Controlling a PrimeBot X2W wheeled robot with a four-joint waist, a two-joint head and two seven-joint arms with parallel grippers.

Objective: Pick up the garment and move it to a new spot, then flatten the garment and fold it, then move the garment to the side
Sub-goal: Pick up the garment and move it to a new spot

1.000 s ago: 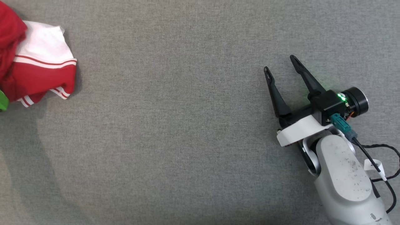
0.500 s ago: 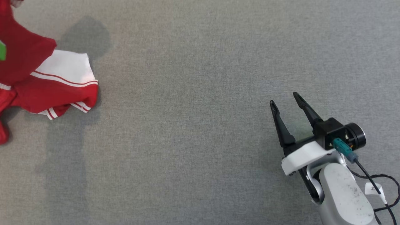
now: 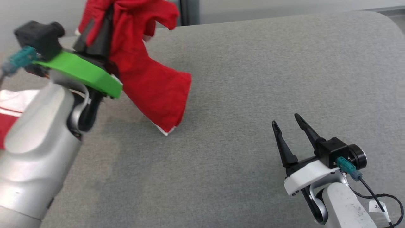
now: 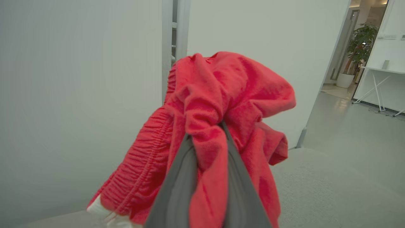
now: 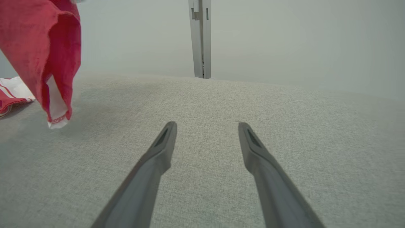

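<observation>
Right now I have the left tool (image 4: 205, 131) clamped on a bunched fold of the red garment (image 3: 148, 79). Its two dark fingers are pinched together with cloth squeezed between them and spilling over the tips. In the left wrist view the gathered elastic waistband (image 4: 139, 171) drapes down one side of the fingers, so I judge the grip sits near the waist rather than at a corner.

The arm is raised with its green bracket (image 3: 82, 74) well above the grey surface (image 3: 253, 79). That height lets most of the cloth hang free instead of dragging, which suits carrying it to a new spot. The lowest hem (image 5: 57, 122), showing its white lining, hangs right down at the surface. I cannot tell whether it touches.

A white cloth with red stripes (image 5: 12, 91) lies on the surface at the far left, partly behind my left forearm. I cannot tell whether it is the trailing end of this garment or something separate.

The right tool (image 3: 285, 119) sits low at the right with its fingers spread apart and nothing between them, well apart from the cloth. I read that as deliberate parking: it is out of the carry path, yet open and ready to take a hanging edge once flattening begins. The bunched grip is the risk, since the cloth may land crumpled.
</observation>
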